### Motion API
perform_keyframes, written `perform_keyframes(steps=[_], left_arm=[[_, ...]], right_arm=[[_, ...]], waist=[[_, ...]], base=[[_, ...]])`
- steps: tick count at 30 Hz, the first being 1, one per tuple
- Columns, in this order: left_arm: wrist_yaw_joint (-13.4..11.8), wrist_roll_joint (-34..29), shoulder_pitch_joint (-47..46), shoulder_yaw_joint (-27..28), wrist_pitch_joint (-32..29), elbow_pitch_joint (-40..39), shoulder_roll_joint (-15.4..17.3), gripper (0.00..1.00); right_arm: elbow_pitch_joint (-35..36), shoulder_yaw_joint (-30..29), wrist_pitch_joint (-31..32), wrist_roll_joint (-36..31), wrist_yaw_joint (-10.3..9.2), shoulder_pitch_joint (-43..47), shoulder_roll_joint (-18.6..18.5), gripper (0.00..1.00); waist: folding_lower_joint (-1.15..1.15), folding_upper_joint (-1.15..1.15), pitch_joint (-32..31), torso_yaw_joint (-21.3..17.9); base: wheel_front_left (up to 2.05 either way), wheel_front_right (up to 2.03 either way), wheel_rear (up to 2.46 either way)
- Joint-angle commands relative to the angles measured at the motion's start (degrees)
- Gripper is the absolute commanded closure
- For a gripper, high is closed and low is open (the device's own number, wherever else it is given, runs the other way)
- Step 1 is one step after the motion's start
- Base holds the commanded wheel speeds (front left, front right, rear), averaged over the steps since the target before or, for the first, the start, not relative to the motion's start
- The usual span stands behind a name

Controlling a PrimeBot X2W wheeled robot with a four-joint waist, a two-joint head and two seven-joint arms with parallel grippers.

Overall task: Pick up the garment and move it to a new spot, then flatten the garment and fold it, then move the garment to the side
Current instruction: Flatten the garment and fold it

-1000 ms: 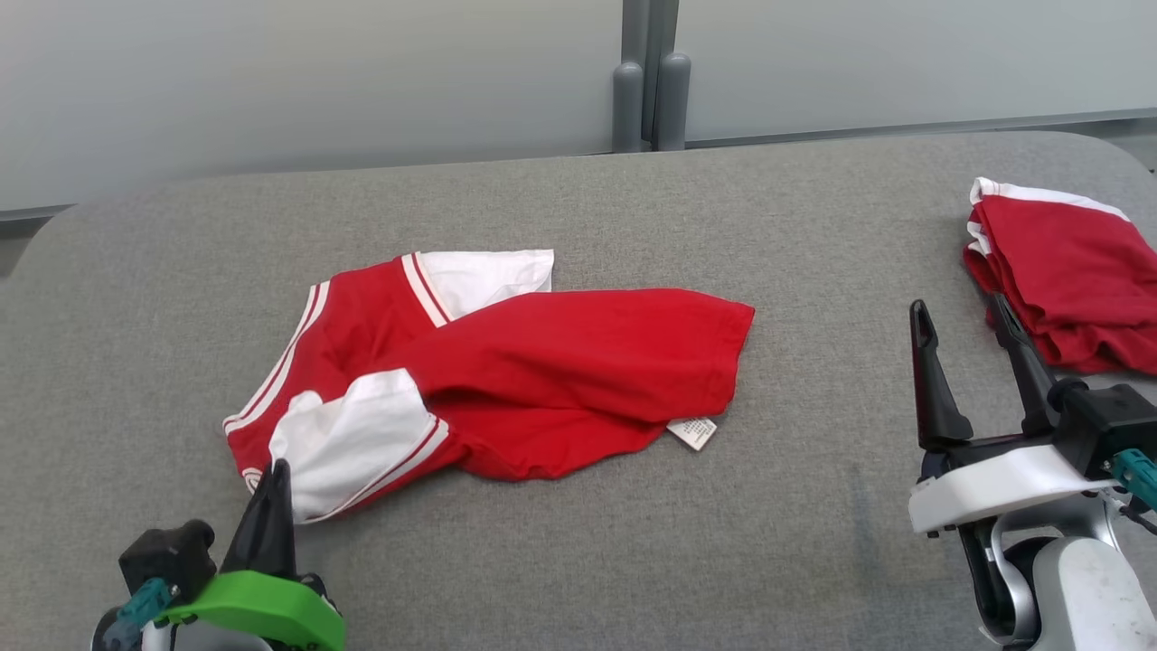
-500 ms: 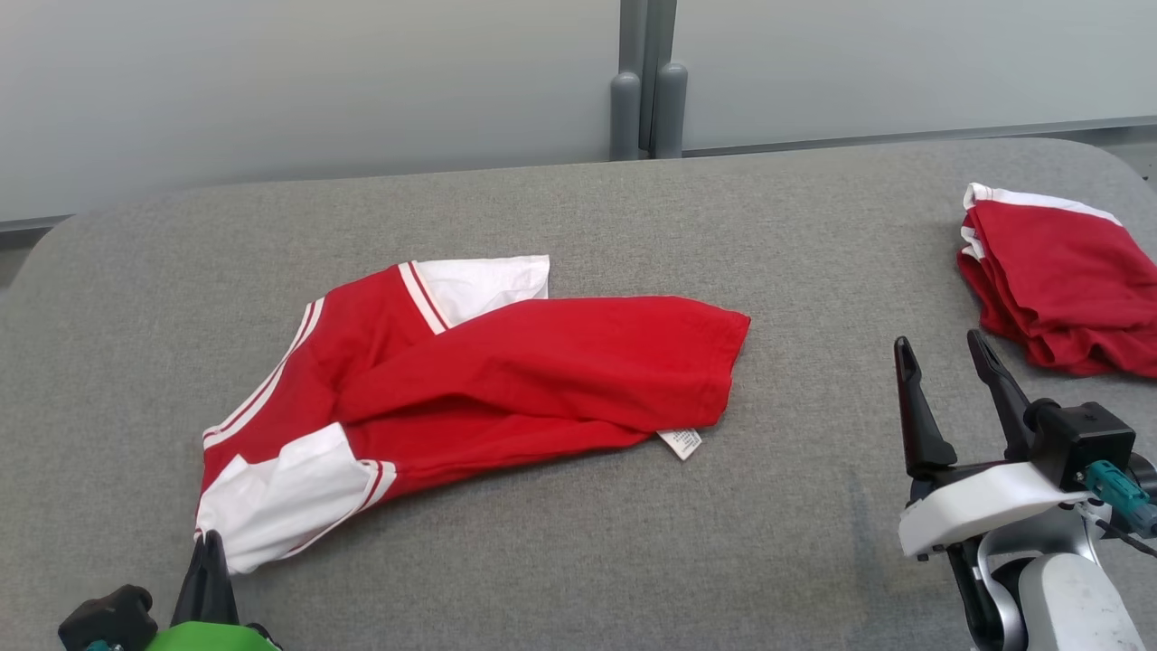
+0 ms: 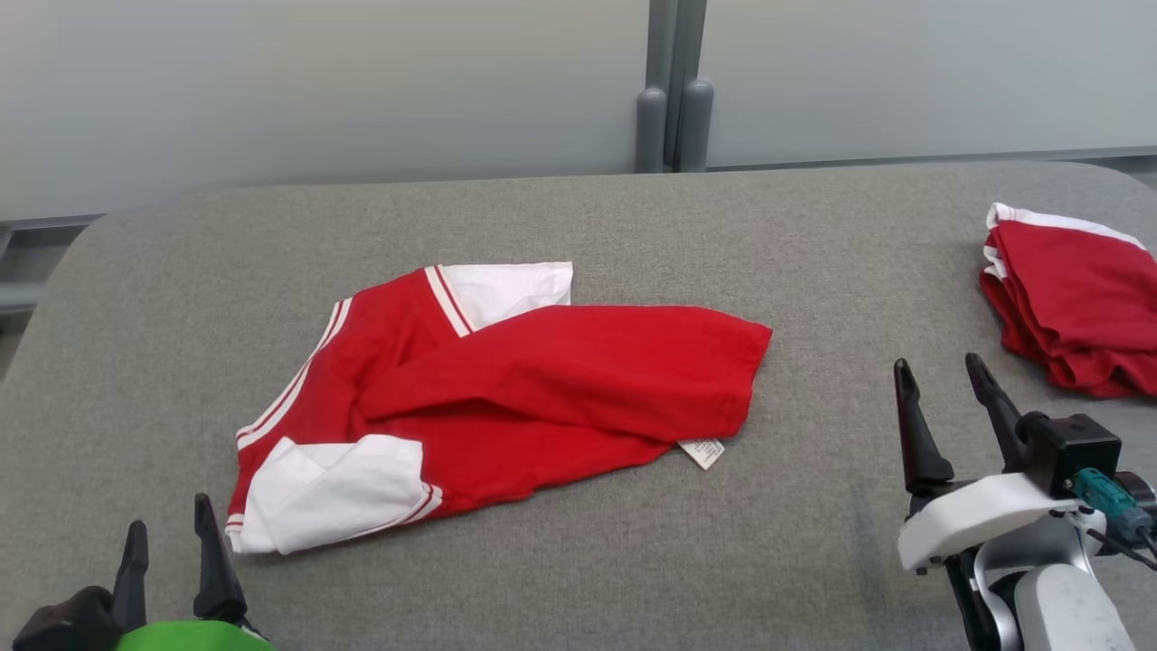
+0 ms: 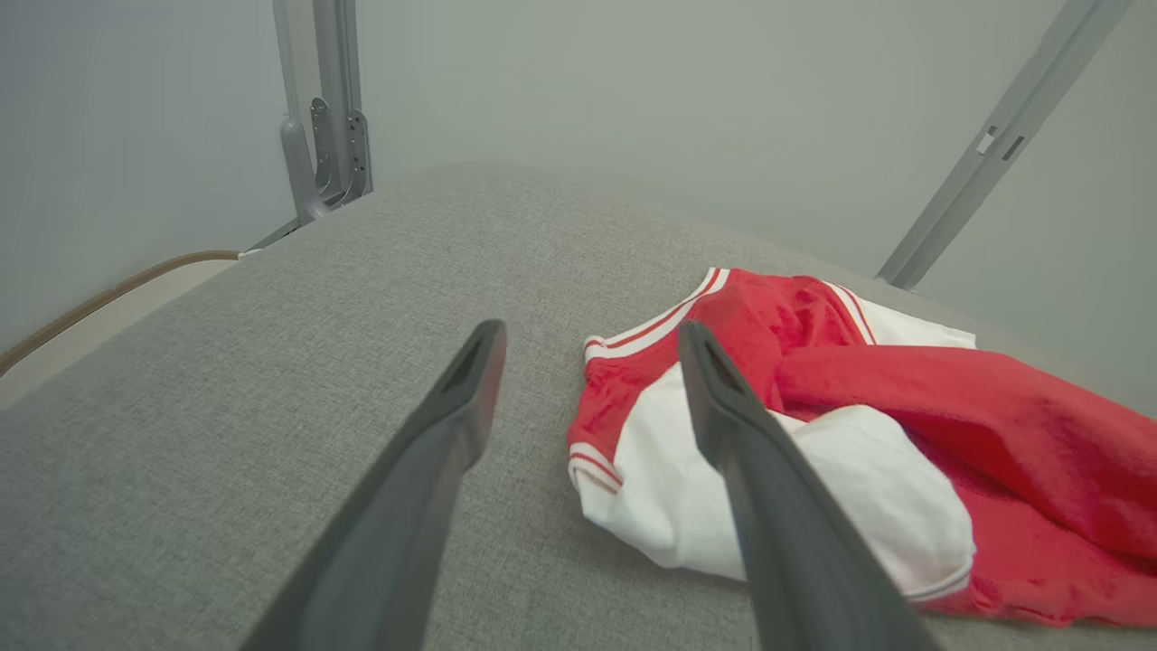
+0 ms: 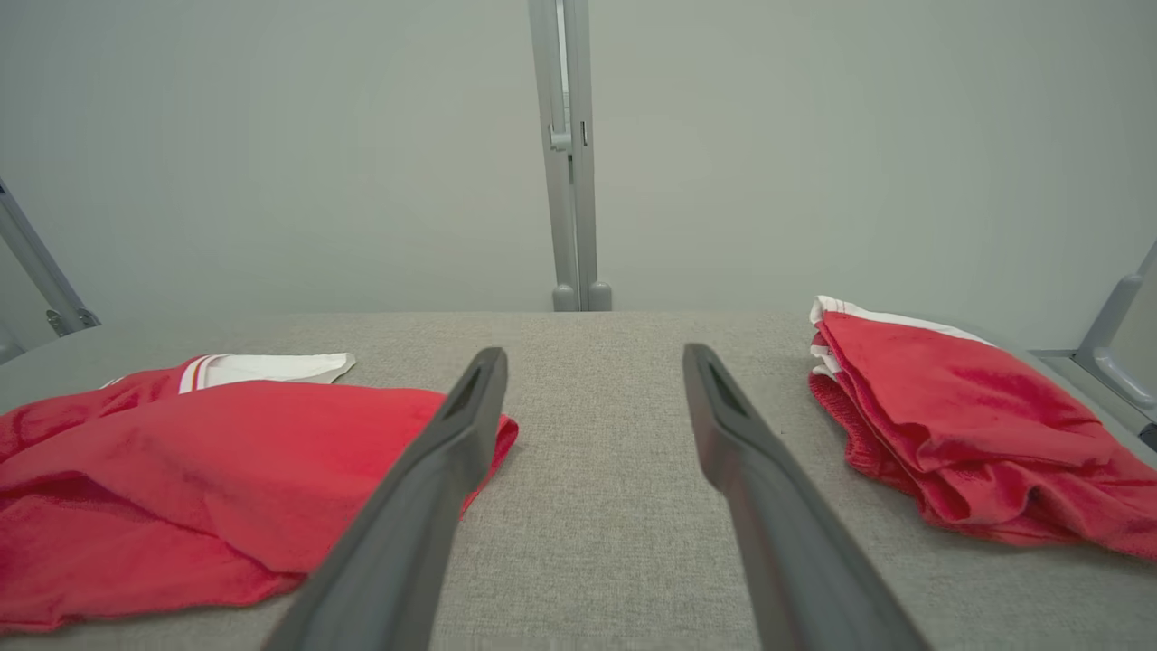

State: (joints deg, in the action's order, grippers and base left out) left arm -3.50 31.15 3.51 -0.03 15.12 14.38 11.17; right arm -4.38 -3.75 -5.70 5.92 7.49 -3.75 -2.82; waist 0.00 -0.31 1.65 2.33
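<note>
Left gripper (image 3: 169, 513) spread wide, empty, low over the grey table (image 3: 633, 579). Garment (image 3: 542, 380), red with white sleeves, lies crumpled and unfolded just ahead and to the right of its fingers, not touching. The nearest part is a white sleeve (image 3: 334, 493). In the left wrist view the right finger (image 4: 768, 506) overlaps that sleeve on screen, the gap between the 2 fingers shows bare table on its left and the garment's edge on its right. Right gripper (image 3: 937, 363) also wide, empty, well right of the garment's hem and label (image 3: 703, 450). A folded red pile (image 3: 1076, 307) sits ahead and to its right, apart from it.
</note>
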Motion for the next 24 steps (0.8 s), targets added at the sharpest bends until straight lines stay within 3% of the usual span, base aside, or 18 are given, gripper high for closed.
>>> perform_keyframes(steps=[1,13,24], left_arm=[[0.2,-1.2,0.9,-0.1,0.0,-1.8,-0.7,0.00],[1.0,-5.0,-0.7,-5.8,-0.2,-8.8,-4.1,0.00],[0.6,-5.7,-1.4,-8.2,-0.2,-11.0,-4.9,0.00]], right_arm=[[-0.8,0.3,0.7,-0.5,0.00,0.6,-0.1,0.00],[-11.3,5.7,4.6,0.4,0.00,-4.1,-0.2,0.00],[-29.4,1.8,5.2,0.7,0.00,-13.5,-0.2,0.00]], waist=[[0.00,0.31,-0.5,0.8],[0.00,0.31,-0.1,6.6],[0.00,0.31,3.0,12.8]], base=[[0.00,0.00,0.00],[0.00,0.00,0.00],[0.00,0.00,0.00]])
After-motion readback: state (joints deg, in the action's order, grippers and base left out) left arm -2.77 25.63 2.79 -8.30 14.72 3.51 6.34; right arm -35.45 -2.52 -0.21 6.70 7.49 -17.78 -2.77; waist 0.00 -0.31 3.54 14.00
